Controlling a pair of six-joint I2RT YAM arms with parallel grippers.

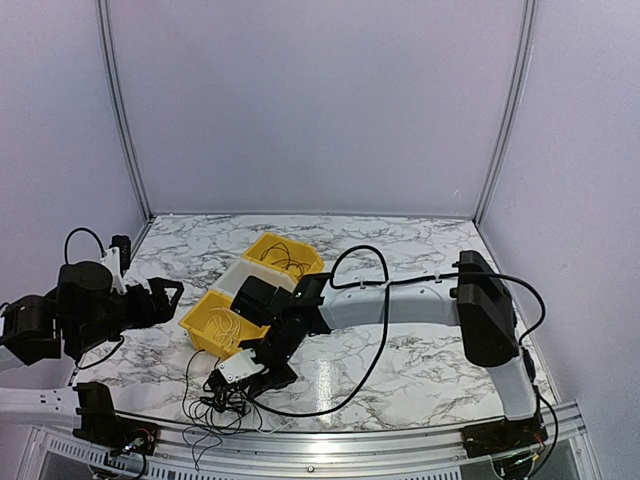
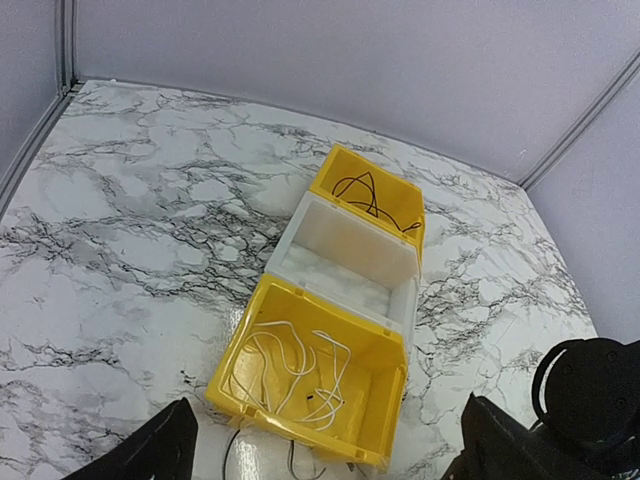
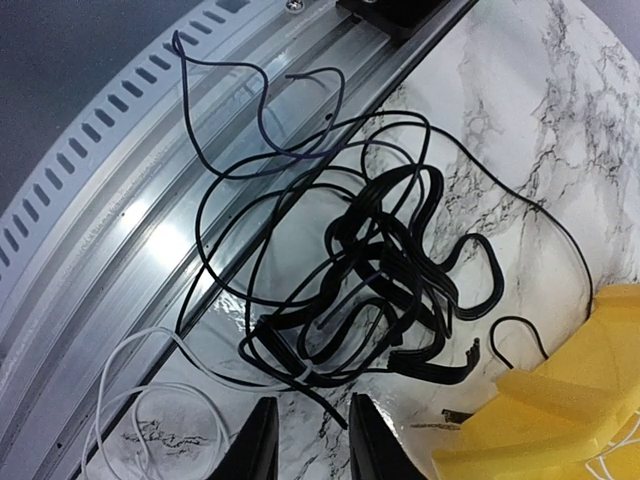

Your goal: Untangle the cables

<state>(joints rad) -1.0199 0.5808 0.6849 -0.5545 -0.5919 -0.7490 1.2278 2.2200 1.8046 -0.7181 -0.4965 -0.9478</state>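
The cables (image 3: pixel 380 270) are a loose tangle of thin black cords on the marble by the table's front edge, with a white cord (image 3: pixel 150 370) looping beside it. In the top view the tangle (image 1: pixel 215 402) lies just below my right gripper (image 1: pixel 234 372). In the right wrist view my right gripper (image 3: pixel 315 445) hovers over the tangle's near side with its fingers slightly apart. A loose black cord end lies under the gap and nothing is held. My left gripper (image 1: pixel 168 296) is wide open and empty, left of the bins. It faces the near yellow bin in the left wrist view (image 2: pixel 330 462).
Three bins stand in a row: a near yellow bin (image 2: pixel 392 372) holding white cords (image 2: pixel 300 370), a white bin (image 2: pixel 350 250), and a far yellow bin (image 2: pixel 330 175) holding a black cord (image 2: pixel 365 195). The metal front rail (image 3: pixel 120 200) runs under some of the loops.
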